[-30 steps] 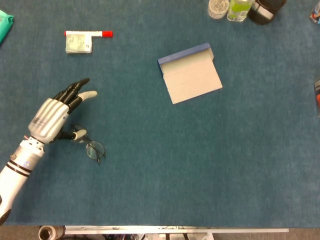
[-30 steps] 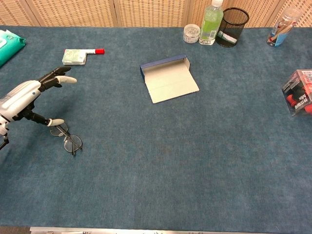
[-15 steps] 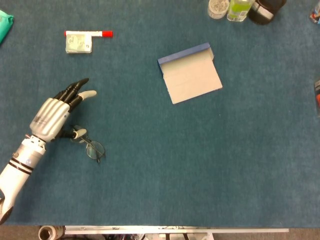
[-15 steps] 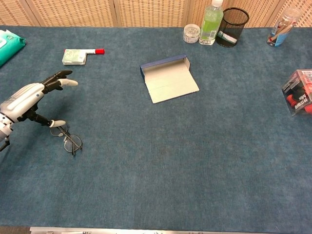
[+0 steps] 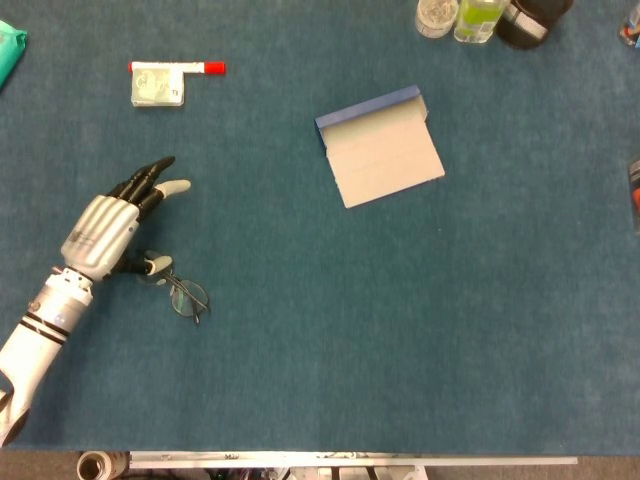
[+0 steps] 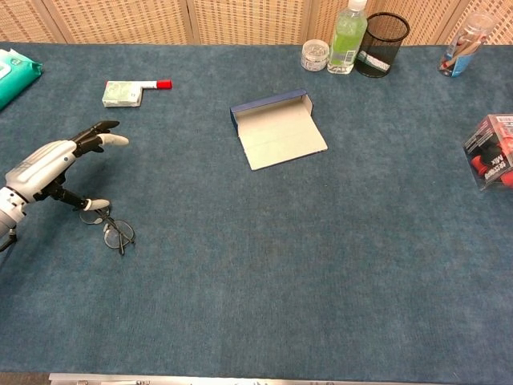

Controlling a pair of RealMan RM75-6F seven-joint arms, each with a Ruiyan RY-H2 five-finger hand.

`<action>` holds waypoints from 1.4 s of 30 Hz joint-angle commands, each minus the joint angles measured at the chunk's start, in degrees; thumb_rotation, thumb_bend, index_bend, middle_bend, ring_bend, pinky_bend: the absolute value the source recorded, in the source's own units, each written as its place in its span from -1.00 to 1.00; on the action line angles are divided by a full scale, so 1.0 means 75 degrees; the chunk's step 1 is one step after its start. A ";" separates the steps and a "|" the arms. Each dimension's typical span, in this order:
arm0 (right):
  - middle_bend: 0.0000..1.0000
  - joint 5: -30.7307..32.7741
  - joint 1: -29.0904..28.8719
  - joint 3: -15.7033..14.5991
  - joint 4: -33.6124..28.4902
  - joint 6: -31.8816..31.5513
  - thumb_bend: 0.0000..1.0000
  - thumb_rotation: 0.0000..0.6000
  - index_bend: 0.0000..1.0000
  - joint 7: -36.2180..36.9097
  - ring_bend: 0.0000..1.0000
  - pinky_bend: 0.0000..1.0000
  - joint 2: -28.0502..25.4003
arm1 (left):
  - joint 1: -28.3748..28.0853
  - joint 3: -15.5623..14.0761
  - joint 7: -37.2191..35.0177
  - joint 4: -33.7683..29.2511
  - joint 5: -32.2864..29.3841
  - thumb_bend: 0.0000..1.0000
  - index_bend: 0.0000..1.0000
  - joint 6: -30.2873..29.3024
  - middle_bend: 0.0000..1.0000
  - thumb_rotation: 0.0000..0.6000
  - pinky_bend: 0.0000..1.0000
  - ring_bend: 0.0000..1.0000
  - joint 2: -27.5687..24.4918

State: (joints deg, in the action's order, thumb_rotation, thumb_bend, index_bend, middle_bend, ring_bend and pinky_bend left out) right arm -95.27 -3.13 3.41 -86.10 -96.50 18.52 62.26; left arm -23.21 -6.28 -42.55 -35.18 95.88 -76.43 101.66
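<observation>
A pair of glasses (image 5: 184, 295) lies flat on the blue table (image 5: 400, 330) near its front left corner, not yet lifted, as the robot's left hand (image 5: 112, 228) hovers just above and behind them. The fingers (image 5: 150, 182) stretch forward and apart, gripping nothing, while the thumb tip (image 5: 155, 264) dips to the near end of the frame; whether it touches the frame cannot be told from either view. By that showing the pick-up is at its opening stage: the hand is at the glasses, but a grasp and a lift are left to do. The right hand appears in neither view. Farther back, an open blue box (image 5: 382, 146) sits mid-table, well apart from the glasses, and a small packet (image 5: 157, 84) with a red-capped marker (image 5: 196, 68) lies at the far left. A green bottle (image 6: 347, 40) and a black mesh cup (image 6: 381, 34) line the far edge.
</observation>
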 commanded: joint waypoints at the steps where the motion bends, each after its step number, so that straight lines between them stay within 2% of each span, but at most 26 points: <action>1: -0.08 0.0002 -0.0001 0.0001 -0.0001 0.0002 -0.32 1.00 0.15 -0.0007 -0.49 -0.34 0.0003 | 0.0039 -0.0021 -0.0020 -0.0075 0.0059 -1.00 -0.68 -0.0220 -0.98 1.00 -0.60 -0.87 -0.0060; 5: -0.08 -0.0004 -0.0007 -0.0004 -0.0005 0.0018 -0.32 1.00 0.15 -0.0026 -0.49 -0.34 0.0010 | 0.0135 -0.0066 0.0094 -0.0505 0.0224 -1.00 -0.68 -0.0786 -0.98 1.00 -0.60 -0.87 -0.0332; 9: -0.08 -0.0026 -0.0009 -0.0013 -0.0012 0.0020 -0.32 1.00 0.15 -0.0069 -0.49 -0.34 0.0023 | 0.0261 -0.0136 0.0445 -0.1296 0.0438 -1.00 -0.68 -0.1414 -0.98 1.00 -0.60 -0.87 -0.0830; 15: -0.08 -0.0007 -0.0030 -0.0012 -0.0007 0.0075 -0.32 1.00 0.15 -0.0170 -0.49 -0.34 0.0066 | 0.0428 -0.0328 0.0662 -0.3573 0.0724 -1.00 -0.68 -0.2093 -0.98 1.00 -0.60 -0.87 -0.2307; 18: -0.08 0.0012 -0.0049 -0.0007 -0.0008 0.0124 -0.32 1.00 0.15 -0.0249 -0.49 -0.34 0.0100 | 0.0609 -0.0282 0.1286 -0.4540 0.0777 -1.00 -0.68 -0.2511 -0.98 1.00 -0.60 -0.87 -0.2989; 22: -0.08 0.0034 -0.0089 -0.0013 -0.0008 0.0225 -0.32 1.00 0.15 -0.0407 -0.49 -0.34 0.0172 | 0.0989 -0.0169 0.2670 -0.5718 0.0416 -1.00 -0.68 -0.2663 -0.98 1.00 -0.60 -0.87 -0.3794; 25: -0.08 0.0028 -0.0117 -0.0029 -0.0012 0.0296 -0.32 1.00 0.15 -0.0518 -0.49 -0.34 0.0218 | 0.1279 -0.0010 0.3376 -0.6250 0.0116 -1.00 -0.68 -0.2861 -0.97 1.00 -0.60 -0.87 -0.4116; 30: -0.08 0.0038 -0.0158 -0.0041 -0.0011 0.0392 -0.32 1.00 0.15 -0.0635 -0.49 -0.34 0.0271 | 0.1697 0.0396 0.4156 -0.6371 -0.0307 -1.00 -0.67 -0.3344 -0.97 1.00 -0.60 -0.87 -0.4177; 35: -0.08 0.0121 -0.0204 -0.0025 0.0009 0.0510 -0.32 1.00 0.15 -0.0680 -0.49 -0.34 0.0310 | 0.1889 0.0913 0.4564 -0.5821 -0.0835 -1.00 -0.67 -0.3489 -0.97 1.00 -0.60 -0.87 -0.3866; 42: -0.08 0.0239 -0.0296 0.0010 0.0052 0.0710 -0.32 1.00 0.15 -0.0732 -0.49 -0.34 0.0350 | 0.1906 0.1106 0.4984 -0.5083 -0.0770 -1.00 -0.66 -0.3439 -0.97 1.00 -0.60 -0.87 -0.3590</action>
State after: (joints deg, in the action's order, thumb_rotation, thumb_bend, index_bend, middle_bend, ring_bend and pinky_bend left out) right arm -93.58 -5.26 3.44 -85.76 -91.29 13.08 64.85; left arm -9.08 1.64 -5.69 -73.80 90.00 -102.24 74.30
